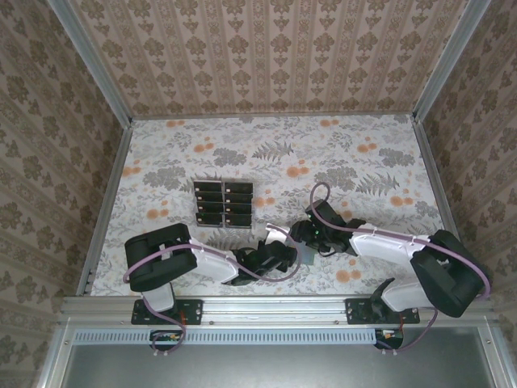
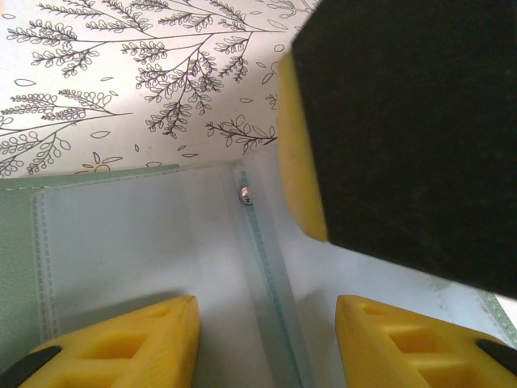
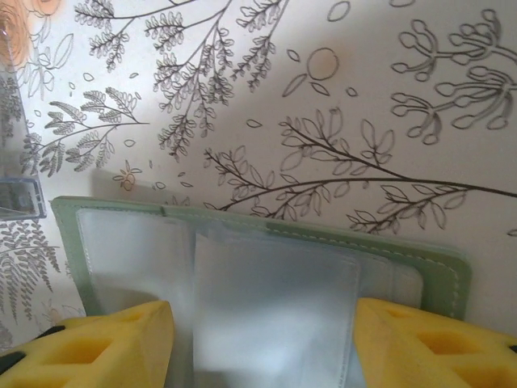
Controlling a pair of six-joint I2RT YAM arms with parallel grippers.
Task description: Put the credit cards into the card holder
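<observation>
Floral table (image 1: 363,170) bears card holder (image 3: 275,307) and clear rack (image 1: 222,202)

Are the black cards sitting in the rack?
Yes, the top view shows the black cards slotted in rows in the rack.

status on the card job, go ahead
Both jaws apart: left gripper and right gripper low over the open card holder. Black cards not yet in, sitting in the rack. Grippers crowd each other.

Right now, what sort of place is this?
Probably a robot test booth, not a home: wallpapered walls box in a floral table, with the left arm and right arm bolted to a metal rail.
</observation>
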